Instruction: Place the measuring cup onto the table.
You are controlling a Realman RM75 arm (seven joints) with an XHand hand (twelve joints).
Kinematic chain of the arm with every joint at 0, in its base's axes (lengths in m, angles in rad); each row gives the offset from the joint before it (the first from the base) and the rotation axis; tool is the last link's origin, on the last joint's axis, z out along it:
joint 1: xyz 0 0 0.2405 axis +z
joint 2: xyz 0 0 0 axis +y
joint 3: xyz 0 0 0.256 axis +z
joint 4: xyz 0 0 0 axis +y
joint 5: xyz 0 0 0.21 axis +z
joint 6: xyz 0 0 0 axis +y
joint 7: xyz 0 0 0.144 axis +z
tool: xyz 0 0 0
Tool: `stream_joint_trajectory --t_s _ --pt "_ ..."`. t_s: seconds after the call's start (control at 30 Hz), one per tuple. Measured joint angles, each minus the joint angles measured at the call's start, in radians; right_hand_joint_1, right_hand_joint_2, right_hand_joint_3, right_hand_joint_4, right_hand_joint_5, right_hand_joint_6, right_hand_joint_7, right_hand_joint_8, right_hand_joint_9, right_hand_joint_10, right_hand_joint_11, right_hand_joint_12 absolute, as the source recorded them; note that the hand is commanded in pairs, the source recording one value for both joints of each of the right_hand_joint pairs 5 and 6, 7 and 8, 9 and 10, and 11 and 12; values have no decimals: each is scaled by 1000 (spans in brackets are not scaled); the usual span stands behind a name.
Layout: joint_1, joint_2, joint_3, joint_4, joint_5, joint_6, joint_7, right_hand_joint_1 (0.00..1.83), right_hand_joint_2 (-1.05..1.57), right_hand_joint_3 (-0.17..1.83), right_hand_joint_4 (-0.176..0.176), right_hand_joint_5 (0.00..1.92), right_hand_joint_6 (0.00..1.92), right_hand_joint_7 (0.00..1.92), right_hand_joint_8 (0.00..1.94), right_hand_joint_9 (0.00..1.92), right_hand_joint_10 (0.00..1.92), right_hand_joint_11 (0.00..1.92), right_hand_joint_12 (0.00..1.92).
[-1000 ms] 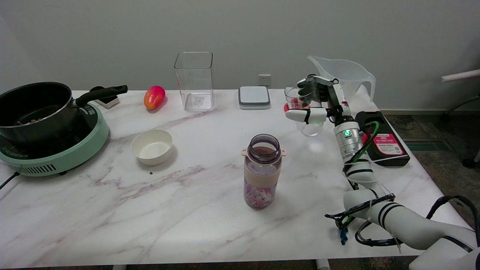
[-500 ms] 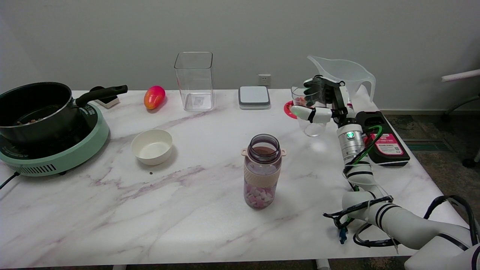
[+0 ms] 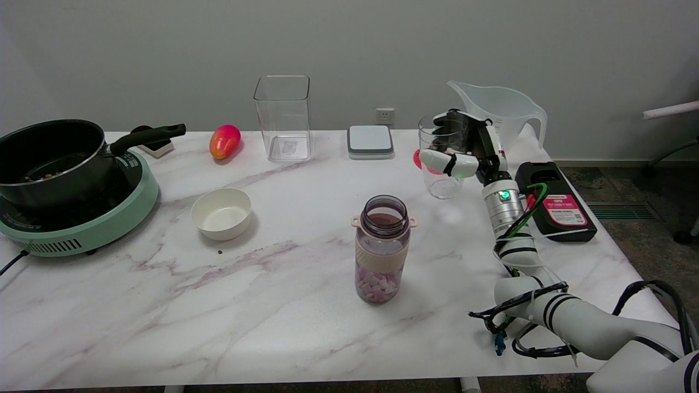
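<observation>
The measuring cup (image 3: 443, 184), a small clear tumbler, stands upright at the table's (image 3: 273, 305) back right. My right hand (image 3: 463, 152) grips it from the right, fingers wrapped round its upper half and the thumb across its front. Its base is down at the tabletop; whether it touches the marble I cannot tell. A red disc (image 3: 418, 158) lies on the table just behind the cup's left side.
A big translucent jug (image 3: 499, 109) stands behind the hand, a black device (image 3: 554, 202) to its right. A bottle of pink and white pieces (image 3: 381, 251) stands front left of the cup. Further left are a white box (image 3: 370, 141), a clear square container (image 3: 283, 117), a mango (image 3: 224, 141), a bowl (image 3: 221, 213) and a pot (image 3: 49, 158) on a green cooker (image 3: 82, 229).
My right hand swung the cup slightly right, then back left and a little farther from the camera. The cup now stands straighter, its rim higher in the picture.
</observation>
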Motion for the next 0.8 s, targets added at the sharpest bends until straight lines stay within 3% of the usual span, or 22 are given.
stream_joint_trajectory --t_s 0.37,0.53,0.8 --pt "-11 9 -3 59 -57 -33 174 1454 690 719 0 1392 1392 1277 1277 1247 1247 1102 1102" --pt "-17 16 -2 79 -111 -49 259 1414 920 558 0 1462 1462 1346 1346 1308 1308 1164 1164" --pt "-23 20 0 95 -164 -78 247 1405 968 523 0 1465 1465 1352 1352 1310 1310 1167 1167"
